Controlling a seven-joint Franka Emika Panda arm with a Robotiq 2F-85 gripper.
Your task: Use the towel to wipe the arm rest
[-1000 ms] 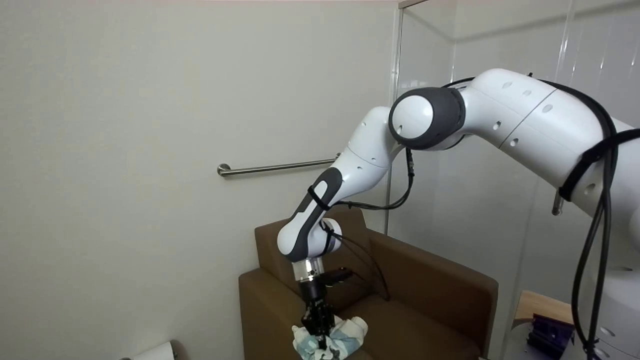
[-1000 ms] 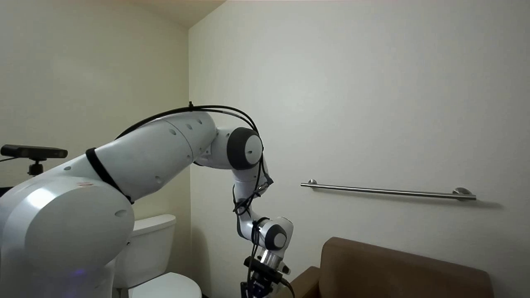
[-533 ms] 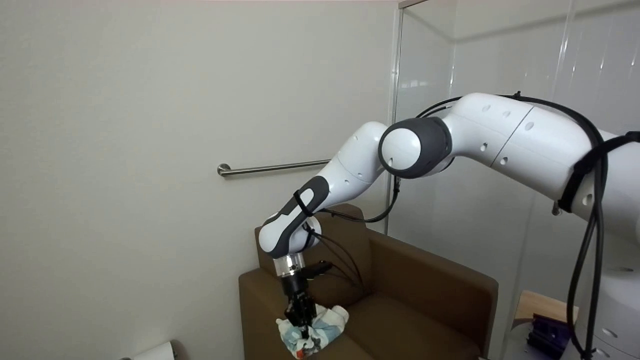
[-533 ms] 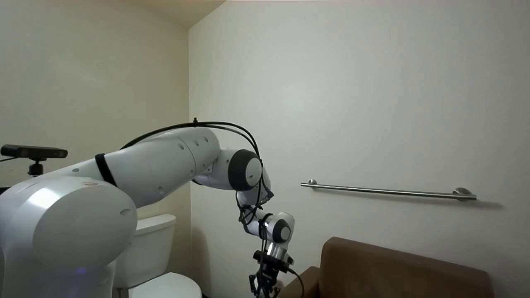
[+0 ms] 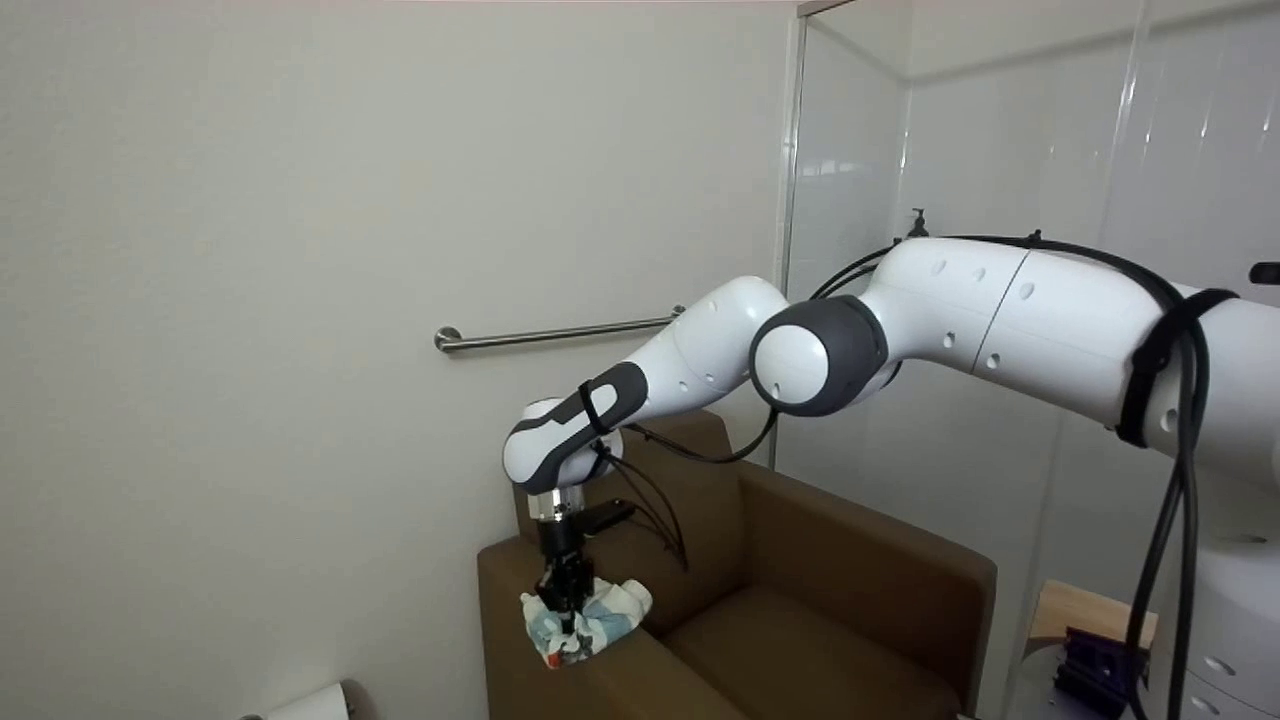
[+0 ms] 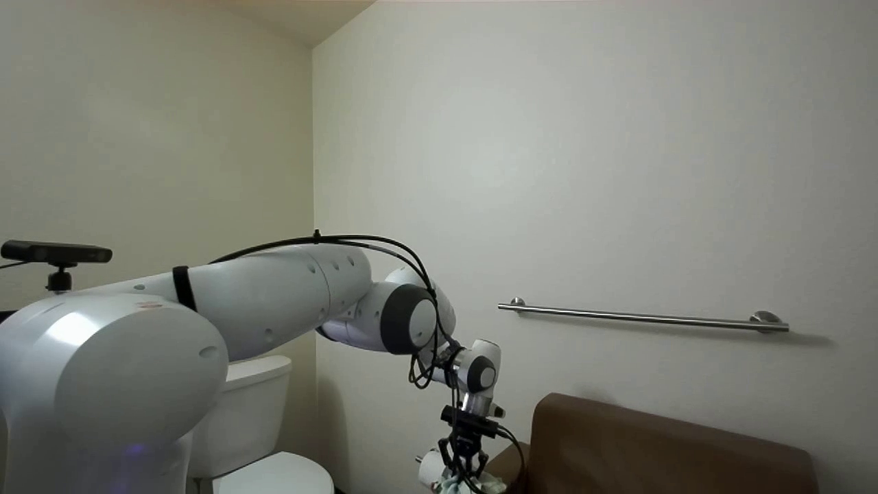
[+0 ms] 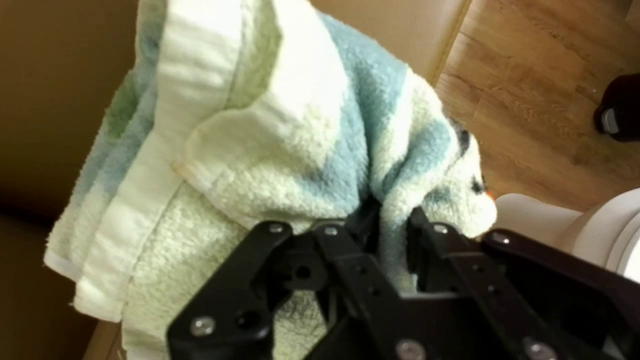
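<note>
Towel point(image 7: 280, 165) is bunched in the gripper point(image 7: 392, 225); its cloth is white with pale blue areas, some green, and small dark and reddish spots at one end. In the wrist view, the two black fingers point(image 7: 425, 250) stand on both sides of one fold and are clamped on it, while the rest of the cloth spreads out in loose layers. In an exterior view, the towel appears to lie on the arm rest point(image 5: 630, 690) of a brown armchair point(image 5: 870, 540), at the part near to the backrest point(image 5: 700, 490), and the gripper points downward into it. The underside of the cloth is hidden, so the contact itself I cannot see. The white and dark grey arm point(image 5: 1060, 310) extends from the right side of this view and carries black cables point(image 5: 1185, 480). On the wall point(image 5: 250, 300), a metal bar point(image 5: 560, 334) is fixed, which both exterior views show. In an exterior view, a white toilet point(image 6: 254, 412) stands partly behind the arm, and only a small portion of the towel is visible at the lower border. Wooden floor point(image 7: 525, 100) appears in the wrist view, with a dark object point(image 7: 622, 107) at the right edge which I cannot identify.
</note>
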